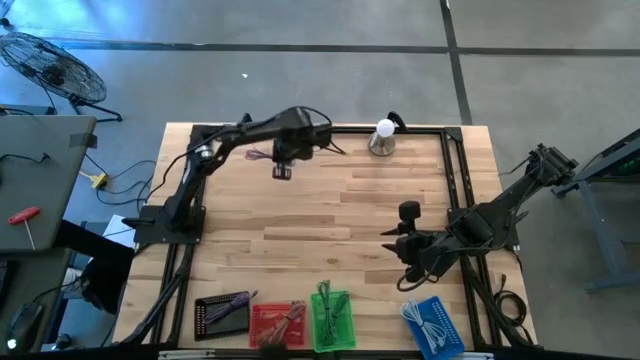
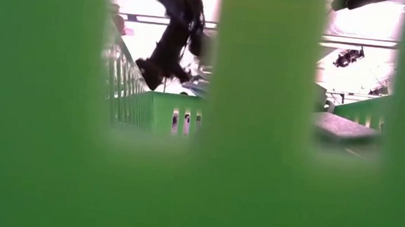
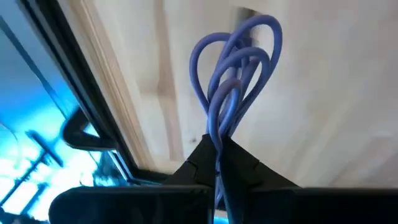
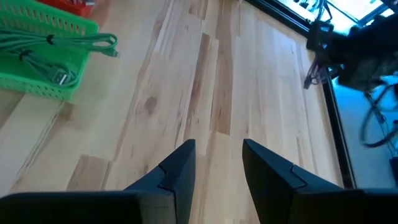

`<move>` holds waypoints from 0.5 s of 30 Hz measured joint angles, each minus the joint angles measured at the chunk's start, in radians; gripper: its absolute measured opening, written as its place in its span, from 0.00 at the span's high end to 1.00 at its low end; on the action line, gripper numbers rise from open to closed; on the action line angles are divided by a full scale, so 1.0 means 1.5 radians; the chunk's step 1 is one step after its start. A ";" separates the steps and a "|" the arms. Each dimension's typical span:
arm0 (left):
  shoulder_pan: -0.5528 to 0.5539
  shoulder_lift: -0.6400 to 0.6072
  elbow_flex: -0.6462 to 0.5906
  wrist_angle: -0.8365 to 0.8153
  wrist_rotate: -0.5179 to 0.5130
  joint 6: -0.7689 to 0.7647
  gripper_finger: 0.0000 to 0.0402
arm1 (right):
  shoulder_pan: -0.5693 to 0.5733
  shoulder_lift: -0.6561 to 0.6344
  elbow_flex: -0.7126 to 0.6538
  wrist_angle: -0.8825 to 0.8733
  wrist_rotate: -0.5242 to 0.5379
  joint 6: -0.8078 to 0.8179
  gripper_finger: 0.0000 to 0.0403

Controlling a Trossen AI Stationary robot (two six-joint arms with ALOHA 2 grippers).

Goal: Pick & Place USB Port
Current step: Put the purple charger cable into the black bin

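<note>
While the left gripper [image 3: 219,163] hangs over the far side of the table [image 1: 330,230], left of centre, its fingers are closed on a bundled purple USB cable [image 3: 235,74], the loops sticking out past the fingertips. Judging by those loops, the cable is light, soft and springy; it should flop and swing when carried, so the pinch across the gathered strands looks like the sensible hold. The right gripper [image 4: 216,163] waits near the right edge, fingers parted and holding nothing. 4 baskets line the near edge: a black basket [image 1: 222,313], a red basket [image 1: 276,322], a green basket [image 1: 332,318] and a blue basket [image 1: 435,326]. Green slats fill the low view, so it shows almost nothing useful. No plug end of the held cable is visible.
</note>
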 joint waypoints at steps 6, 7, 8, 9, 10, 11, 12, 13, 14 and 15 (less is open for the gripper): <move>-0.101 -0.085 0.003 0.004 0.024 -0.109 1.00 | 0.002 0.000 0.000 -0.017 -0.007 -0.002 0.69; -0.118 -0.102 0.003 0.003 0.034 -0.142 1.00 | 0.002 0.000 0.000 -0.019 -0.011 -0.001 0.69; -0.135 -0.120 0.003 0.003 0.039 -0.174 1.00 | 0.002 0.000 0.000 -0.019 -0.019 0.000 0.69; -0.155 -0.136 0.003 0.003 0.043 -0.208 1.00 | 0.002 0.000 0.000 -0.019 -0.026 0.001 0.69; -0.176 -0.151 0.002 0.002 0.044 -0.242 1.00 | 0.002 0.000 0.000 -0.019 -0.036 0.002 0.69; -0.198 -0.165 0.002 0.002 0.045 -0.280 1.00 | 0.002 0.000 0.000 -0.019 -0.046 0.004 0.69; -0.220 -0.177 0.002 0.003 0.045 -0.324 1.00 | 0.002 0.000 0.000 -0.019 -0.057 0.009 0.69; -0.244 -0.189 0.002 0.003 0.045 -0.373 1.00 | 0.002 0.000 0.000 -0.019 -0.069 0.013 0.69; -0.267 -0.199 0.002 0.003 0.045 -0.427 1.00 | 0.002 0.000 0.000 -0.019 -0.080 0.016 0.69; -0.292 -0.208 0.002 0.003 0.046 -0.483 1.00 | 0.002 0.000 0.000 -0.019 -0.089 0.020 0.69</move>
